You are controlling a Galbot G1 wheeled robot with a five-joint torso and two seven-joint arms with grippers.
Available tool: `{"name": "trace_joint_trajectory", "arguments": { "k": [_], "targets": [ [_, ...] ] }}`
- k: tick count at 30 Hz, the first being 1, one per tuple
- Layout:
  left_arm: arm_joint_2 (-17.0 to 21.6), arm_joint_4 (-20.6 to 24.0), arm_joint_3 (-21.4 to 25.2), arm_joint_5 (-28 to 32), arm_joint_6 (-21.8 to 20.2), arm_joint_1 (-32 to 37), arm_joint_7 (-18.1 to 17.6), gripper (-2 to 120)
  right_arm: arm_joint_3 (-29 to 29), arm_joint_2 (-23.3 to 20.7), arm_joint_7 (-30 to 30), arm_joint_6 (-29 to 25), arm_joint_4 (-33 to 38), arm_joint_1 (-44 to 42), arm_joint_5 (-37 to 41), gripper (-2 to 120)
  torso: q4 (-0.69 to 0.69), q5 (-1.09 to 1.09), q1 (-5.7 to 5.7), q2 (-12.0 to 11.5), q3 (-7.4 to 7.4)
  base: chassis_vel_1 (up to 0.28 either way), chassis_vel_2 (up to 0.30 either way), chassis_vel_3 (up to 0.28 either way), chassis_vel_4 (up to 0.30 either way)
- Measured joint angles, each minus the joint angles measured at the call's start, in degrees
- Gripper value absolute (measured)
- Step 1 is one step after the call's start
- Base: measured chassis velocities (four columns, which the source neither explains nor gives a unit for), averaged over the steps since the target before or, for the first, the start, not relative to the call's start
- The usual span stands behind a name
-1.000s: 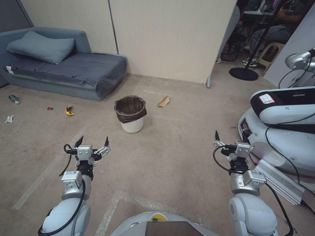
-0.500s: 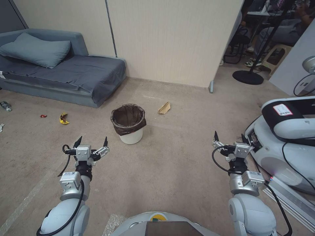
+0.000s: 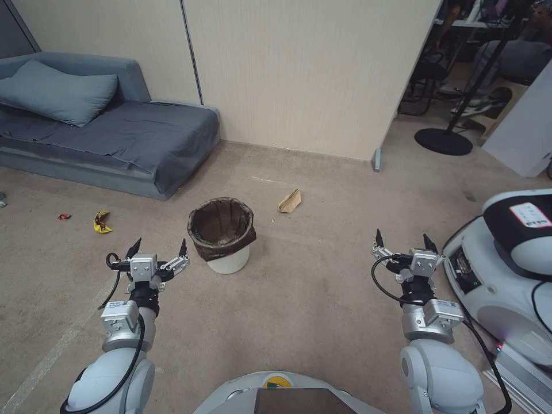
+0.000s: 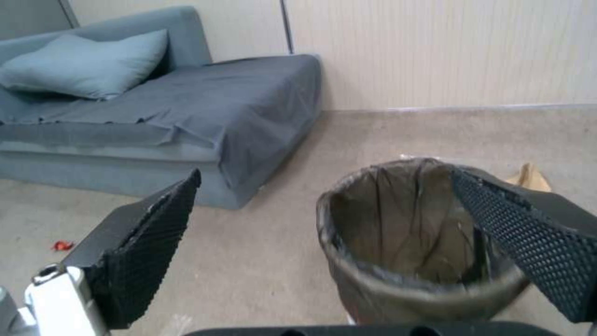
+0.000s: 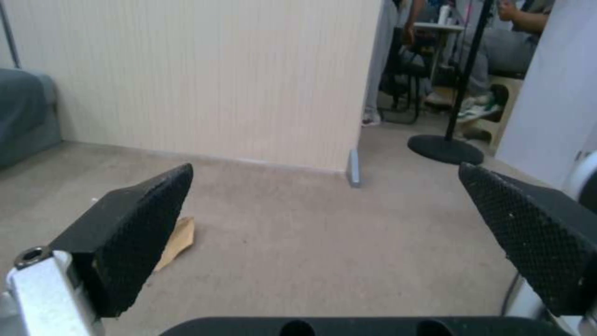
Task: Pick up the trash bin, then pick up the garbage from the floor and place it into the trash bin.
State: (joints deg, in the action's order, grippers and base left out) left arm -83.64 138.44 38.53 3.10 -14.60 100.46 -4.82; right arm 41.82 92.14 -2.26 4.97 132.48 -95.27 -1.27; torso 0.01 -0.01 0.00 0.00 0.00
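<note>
The trash bin [image 3: 223, 236], a small white bucket lined with a dark bag, stands upright on the beige carpet floor [image 3: 299, 299] just ahead of me. My left gripper [image 3: 158, 248] hovers open close to its near-left side; in the left wrist view the trash bin [image 4: 410, 252] sits in front of the spread fingers [image 4: 149, 242]. My right gripper [image 3: 403, 240] is open, well to the bin's right, holding nothing. Garbage lies around: a brown paper bag [image 3: 289, 200] behind the bin, a yellow wrapper [image 3: 101, 222] and a small red scrap [image 3: 63, 217] at left. The brown paper bag [image 5: 177, 240] shows past the right fingers.
A grey-blue sofa bed [image 3: 109, 138] with a pillow lines the back left. A beige partition wall [image 3: 299, 75] stands behind the bin. Another white robot base [image 3: 506, 276] is close on my right. A black stand base [image 3: 443, 141] sits at the back right.
The whole view has shifted: the bin, litter and sofa have slid nearer and left, so the camera moved forward. Both arms keep the same open pose.
</note>
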Motion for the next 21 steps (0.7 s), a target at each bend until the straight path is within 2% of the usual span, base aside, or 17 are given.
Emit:
{"name": "trace_joint_trajectory", "arguments": {
  "k": [21],
  "targets": [
    [-0.02, 0.23, 0.10, -0.02, -0.07, 0.04, 0.08, 100, -0.31, 0.00, 0.02, -0.20, -0.07, 0.00, -0.26, 100, -0.01, 0.00, 0.00, 0.00, 0.00, -0.163, 0.163, 0.164, -0.164]
  ]
}}
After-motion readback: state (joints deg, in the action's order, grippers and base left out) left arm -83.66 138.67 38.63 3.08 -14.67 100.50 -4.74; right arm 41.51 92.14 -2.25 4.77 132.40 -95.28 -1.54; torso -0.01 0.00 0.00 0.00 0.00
